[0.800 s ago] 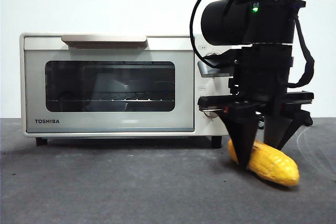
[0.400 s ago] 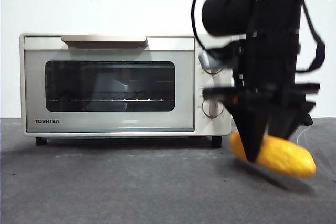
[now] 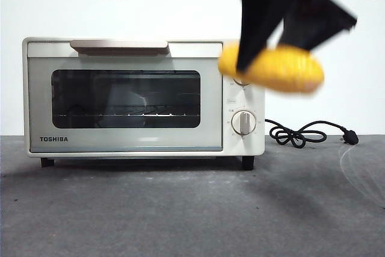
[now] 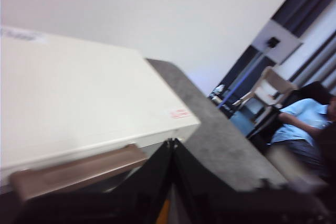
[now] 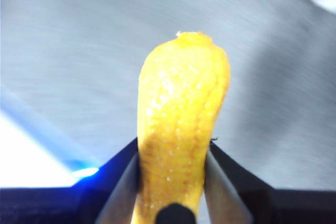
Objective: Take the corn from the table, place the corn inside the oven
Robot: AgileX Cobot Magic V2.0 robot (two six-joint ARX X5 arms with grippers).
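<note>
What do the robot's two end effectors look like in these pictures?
Both are matte black. The right end effector has two flat, angular jaws that widen toward the base, with a small rounded black part between them. In the front view its jaws look like broad tapering wedges, blurred. The left end effector has two black jaws that narrow to a point. No cables or markings are visible.

Right gripper (image 3: 274,52): raised high at the upper right of the front view, motion-blurred, dark fingers (image 3: 255,22) pointing down and tilted. Fingers clamped on the corn (image 3: 274,69), one on each side of the cob near its middle. Right wrist view confirms: both fingers (image 5: 123,182) pressed against the cob's flanks, cob (image 5: 181,135) projecting out past the tips. Gripper well clear of the desk.

Left gripper (image 4: 172,148): held above the oven (image 4: 79,108), near its handle edge. Finger tips meet at a point, no gap visible between them. Nothing seen held.
</note>
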